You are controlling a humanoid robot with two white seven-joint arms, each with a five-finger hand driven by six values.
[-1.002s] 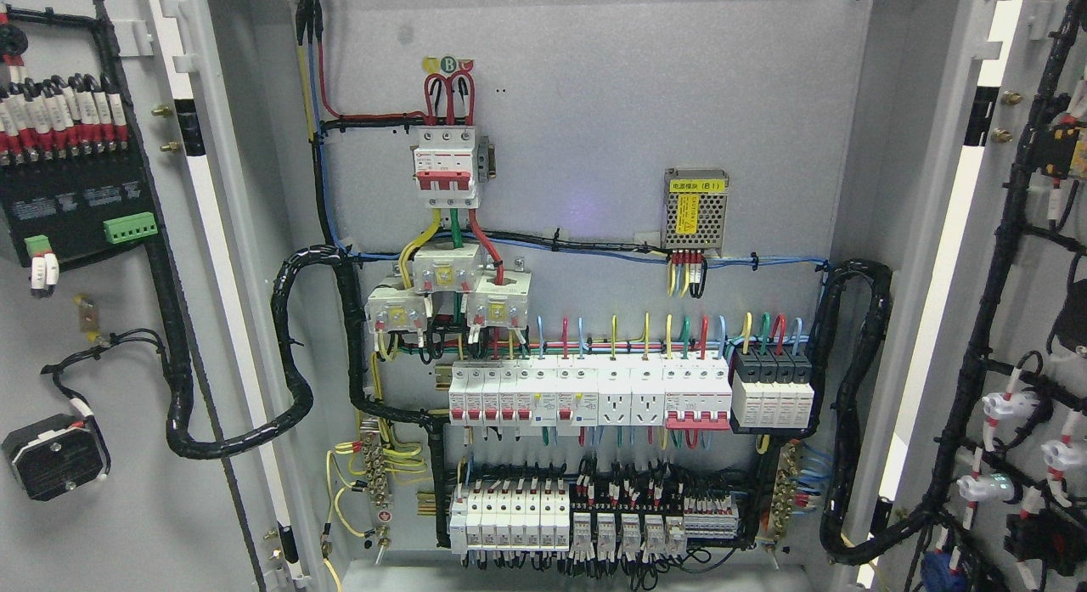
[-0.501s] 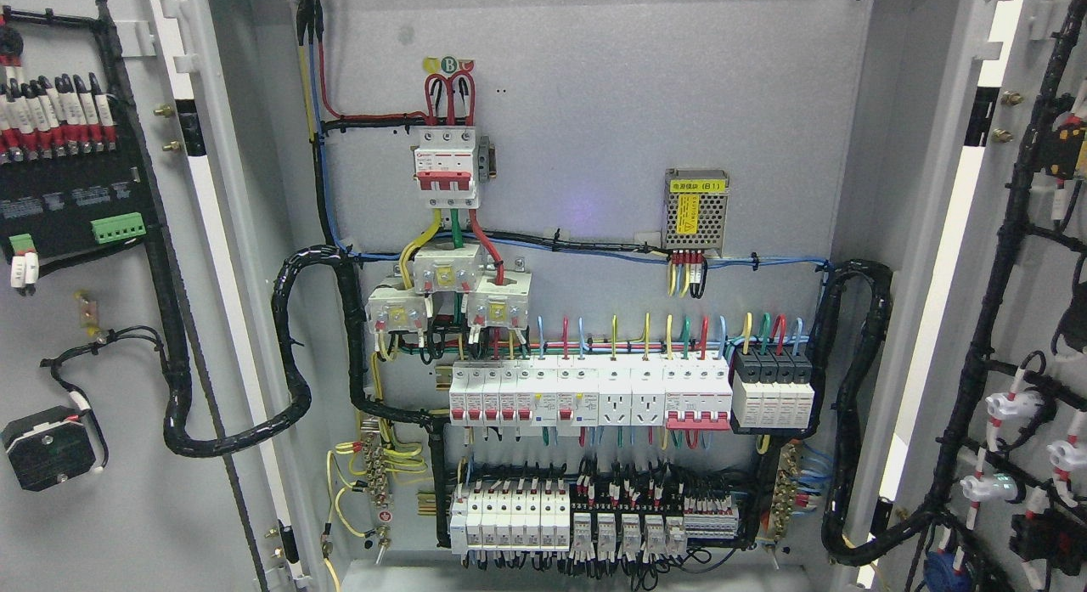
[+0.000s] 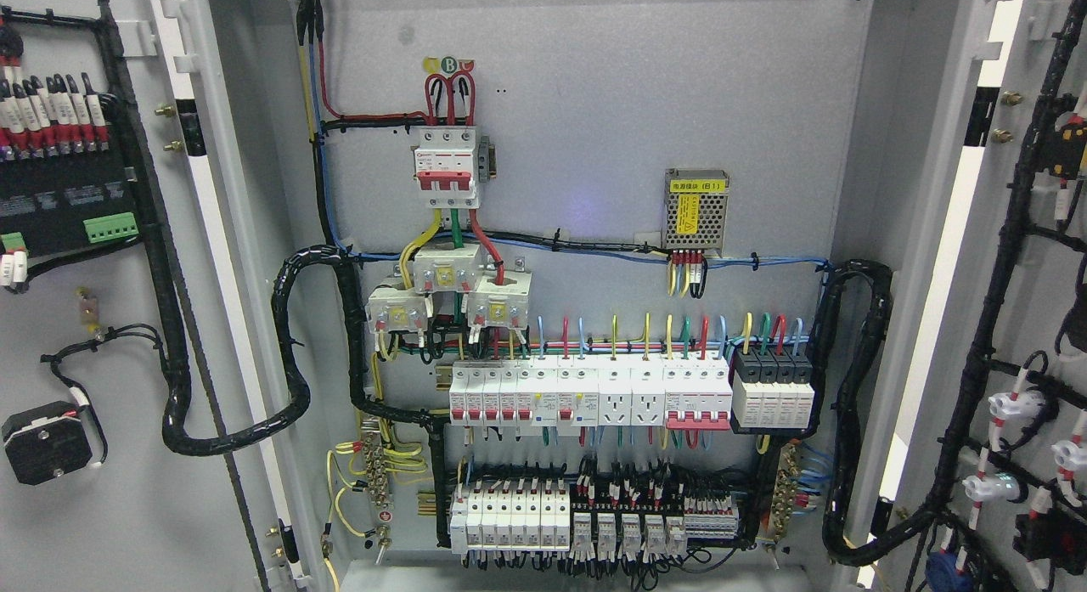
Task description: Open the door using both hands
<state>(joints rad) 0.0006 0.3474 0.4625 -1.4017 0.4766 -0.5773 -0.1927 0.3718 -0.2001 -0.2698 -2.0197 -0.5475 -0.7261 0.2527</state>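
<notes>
Since a second ago the left door [image 3: 93,320] has swung further outward: its black terminal block [image 3: 68,193] with the green connector [image 3: 110,228] has slid toward the picture's left edge, and the black square unit [image 3: 42,443] low on that door has drifted left too; the right door [image 3: 1027,320] has also eased outward, its white fittings [image 3: 1010,405] sitting closer to the right edge. Head view: both doors stand wide open, one at each side of the cabinet [image 3: 594,91], inner faces turned to the camera. Neither robot hand shows anywhere, so their state cannot be told. On the cabinet's back panel, a red-and-white main breaker [image 3: 446,167] sits upper centre, a perforated power supply [image 3: 696,210] nearer the right wall, a breaker row [image 3: 586,392] across the middle, and a relay row [image 3: 577,515] along the bottom edge. Black cable looms [image 3: 293,354] loop from the cabinet's side walls to each door.
</notes>
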